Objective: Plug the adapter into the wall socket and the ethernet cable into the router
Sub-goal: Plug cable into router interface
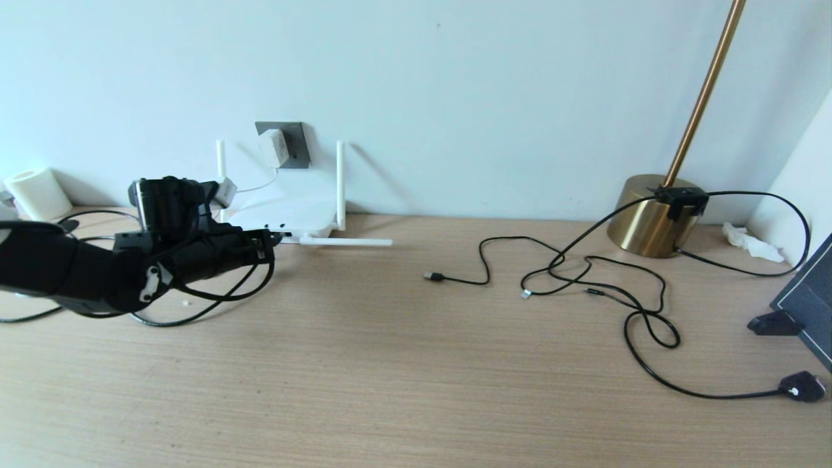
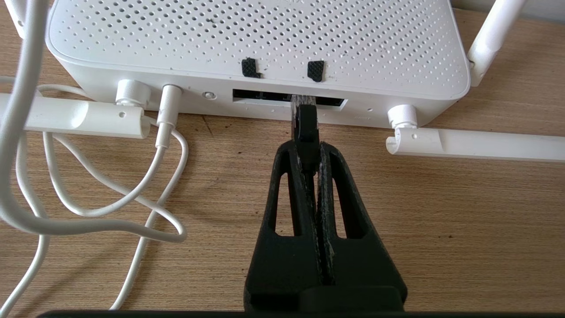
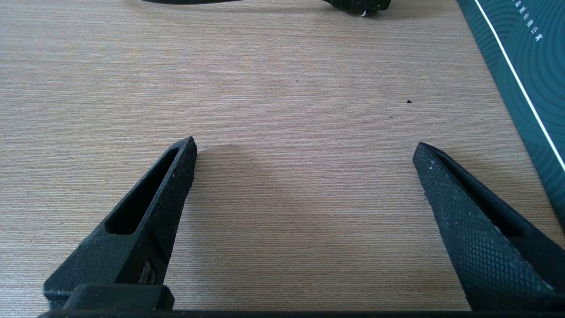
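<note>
The white router (image 1: 296,207) lies on the wooden table against the wall, with its port edge facing me (image 2: 265,39). My left gripper (image 2: 307,150) is shut on the ethernet cable (image 2: 306,126) just behind its plug. The plug's clear tip reaches into the dark port slot (image 2: 329,100); how deep it sits is hidden. In the head view the left gripper (image 1: 270,244) is at the router's front edge, with black cable (image 1: 214,302) looping under the arm. The white adapter (image 1: 273,148) sits in the dark grey wall socket (image 1: 296,140). My right gripper (image 3: 304,148) stands open and empty over bare wood.
A white cord (image 2: 164,132) is plugged into the router and loops across the table. Two antennas lie flat on the table. Black USB cables (image 1: 585,273), a brass lamp base (image 1: 650,218), a dark board (image 1: 809,305) and a paper roll (image 1: 39,193) stand around.
</note>
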`<state>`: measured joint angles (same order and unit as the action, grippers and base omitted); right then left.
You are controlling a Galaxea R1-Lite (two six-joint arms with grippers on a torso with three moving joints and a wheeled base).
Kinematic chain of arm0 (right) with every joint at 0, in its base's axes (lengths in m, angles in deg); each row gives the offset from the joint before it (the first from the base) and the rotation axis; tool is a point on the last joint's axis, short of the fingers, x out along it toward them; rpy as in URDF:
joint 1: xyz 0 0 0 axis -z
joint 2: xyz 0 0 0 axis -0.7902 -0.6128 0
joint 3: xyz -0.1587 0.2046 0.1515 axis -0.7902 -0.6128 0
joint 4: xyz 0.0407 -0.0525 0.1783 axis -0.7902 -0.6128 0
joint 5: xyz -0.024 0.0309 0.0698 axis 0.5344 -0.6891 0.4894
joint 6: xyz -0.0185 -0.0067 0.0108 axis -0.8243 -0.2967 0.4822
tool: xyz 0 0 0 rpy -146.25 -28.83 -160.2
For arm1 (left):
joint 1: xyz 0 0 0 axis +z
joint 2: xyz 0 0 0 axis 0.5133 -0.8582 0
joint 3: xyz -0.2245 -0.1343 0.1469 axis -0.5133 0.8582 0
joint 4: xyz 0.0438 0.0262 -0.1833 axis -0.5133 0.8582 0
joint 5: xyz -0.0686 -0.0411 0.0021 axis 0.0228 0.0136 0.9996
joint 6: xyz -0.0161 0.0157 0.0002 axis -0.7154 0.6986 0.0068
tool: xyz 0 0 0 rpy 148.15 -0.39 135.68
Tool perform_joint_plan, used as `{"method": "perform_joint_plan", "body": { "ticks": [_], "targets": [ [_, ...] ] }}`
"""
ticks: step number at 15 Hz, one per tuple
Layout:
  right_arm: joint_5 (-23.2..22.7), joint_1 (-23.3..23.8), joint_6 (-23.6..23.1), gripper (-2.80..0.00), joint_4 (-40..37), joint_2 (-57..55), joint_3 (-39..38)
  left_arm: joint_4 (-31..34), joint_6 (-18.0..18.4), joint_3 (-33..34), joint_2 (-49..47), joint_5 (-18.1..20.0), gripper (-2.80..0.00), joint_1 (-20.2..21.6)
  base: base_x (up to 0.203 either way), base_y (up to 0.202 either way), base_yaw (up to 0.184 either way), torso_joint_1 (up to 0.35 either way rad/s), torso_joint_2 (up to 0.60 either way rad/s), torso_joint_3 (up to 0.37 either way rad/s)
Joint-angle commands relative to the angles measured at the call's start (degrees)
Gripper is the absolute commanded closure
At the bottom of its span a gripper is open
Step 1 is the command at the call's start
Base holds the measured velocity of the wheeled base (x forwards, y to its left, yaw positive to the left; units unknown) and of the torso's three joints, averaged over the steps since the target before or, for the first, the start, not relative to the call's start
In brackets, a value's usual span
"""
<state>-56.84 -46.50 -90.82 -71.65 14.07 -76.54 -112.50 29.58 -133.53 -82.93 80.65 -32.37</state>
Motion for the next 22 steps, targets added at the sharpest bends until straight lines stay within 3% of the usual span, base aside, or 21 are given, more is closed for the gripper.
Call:
{"method": "perform_joint_plan", "body": {
  "ticks": [1, 22],
  "targets": [
    [-0.1, 0.0, 0.0, -2.80, 0.1, 0.0, -0.5, -0.3, 0.0, 0.0, -0.2, 0.0, 0.00, 0.0, 0.000, 0.000, 0.000, 0.000, 0.00, 0.000],
    [0.9, 0.0, 1.2, -2.80, 0.0, 0.0, -0.4, -0.4, 0.1, -0.4, -0.2, -0.1, 0.00, -0.4, 0.000, 0.000, 0.000, 0.000, 0.00, 0.000]
  ]
}}
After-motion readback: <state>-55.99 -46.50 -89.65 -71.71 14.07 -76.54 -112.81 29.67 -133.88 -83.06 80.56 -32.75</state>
